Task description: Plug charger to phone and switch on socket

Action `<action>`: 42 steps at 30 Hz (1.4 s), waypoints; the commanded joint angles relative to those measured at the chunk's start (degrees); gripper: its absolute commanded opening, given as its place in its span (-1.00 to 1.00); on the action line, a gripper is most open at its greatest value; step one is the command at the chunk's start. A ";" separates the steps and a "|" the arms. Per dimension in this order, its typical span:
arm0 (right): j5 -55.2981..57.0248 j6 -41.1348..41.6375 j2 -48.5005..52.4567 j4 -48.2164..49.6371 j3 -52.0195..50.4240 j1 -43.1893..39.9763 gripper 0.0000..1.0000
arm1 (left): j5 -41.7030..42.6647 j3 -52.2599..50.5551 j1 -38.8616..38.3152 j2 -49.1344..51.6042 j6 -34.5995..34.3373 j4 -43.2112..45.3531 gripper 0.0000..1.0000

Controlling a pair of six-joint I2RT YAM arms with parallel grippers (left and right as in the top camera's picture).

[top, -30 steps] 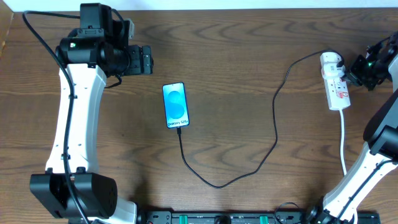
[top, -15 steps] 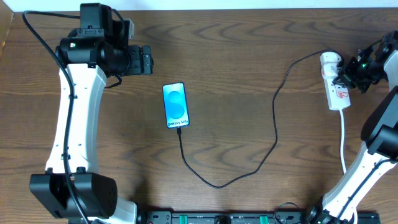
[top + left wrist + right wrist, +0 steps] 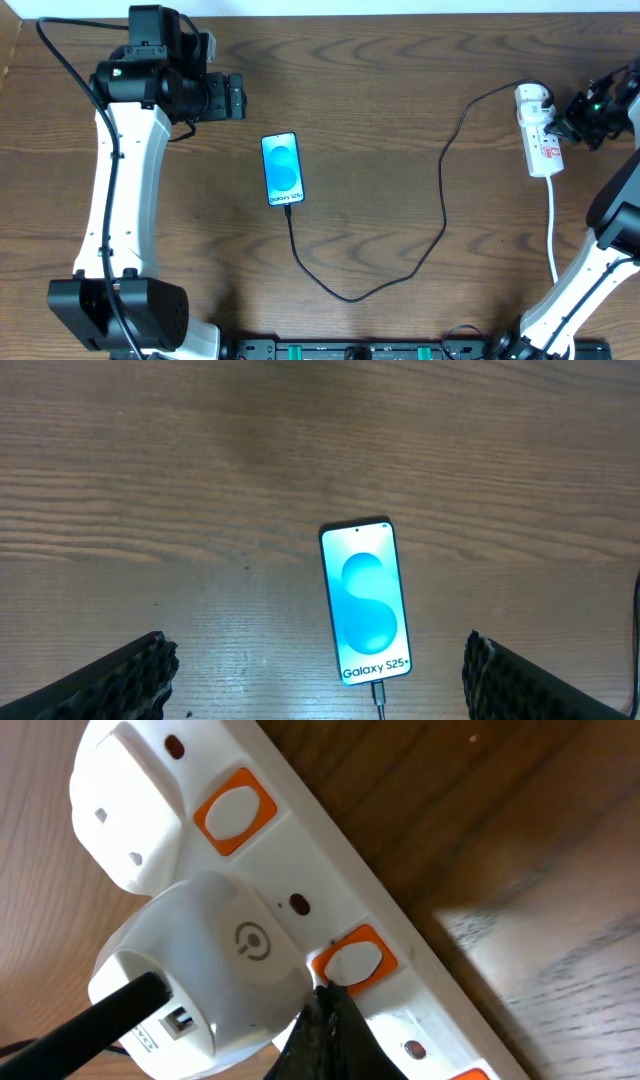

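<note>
The whole bench [image 3: 400,60] is covered straight down by the overhead view. The phone [image 3: 366,603] is looked down on from the left wrist at moderate height, the left end effector [image 3: 320,690] cut off at both lower corners. The socket [image 3: 300,860] is framed very close, obliquely, from the right wrist. Phone and socket are shared with overhead.

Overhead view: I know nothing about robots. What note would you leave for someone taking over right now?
The left fingers are open and empty, clear of the phone.
The right fingers are shut, tip at the orange switch beside the adapter on the socket.
Done: the charger looks plugged into the phone.
Left: press that switch; I can't tell if it's on.
</note>
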 commanded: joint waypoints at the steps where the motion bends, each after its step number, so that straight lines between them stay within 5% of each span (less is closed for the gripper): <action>1: -0.26 -3.78 -2.34 2.84 0.33 -0.70 -0.98 | -0.39 0.57 0.17 -0.39 -0.22 -0.07 0.86; 26: -1.44 -5.81 -0.61 3.80 -0.13 5.07 -0.98 | -0.39 0.59 0.17 -0.39 -0.22 -0.07 0.86; 42: -3.30 0.87 -0.55 2.29 -2.19 7.28 -0.98 | -0.39 0.59 0.17 -0.39 -0.22 -0.07 0.86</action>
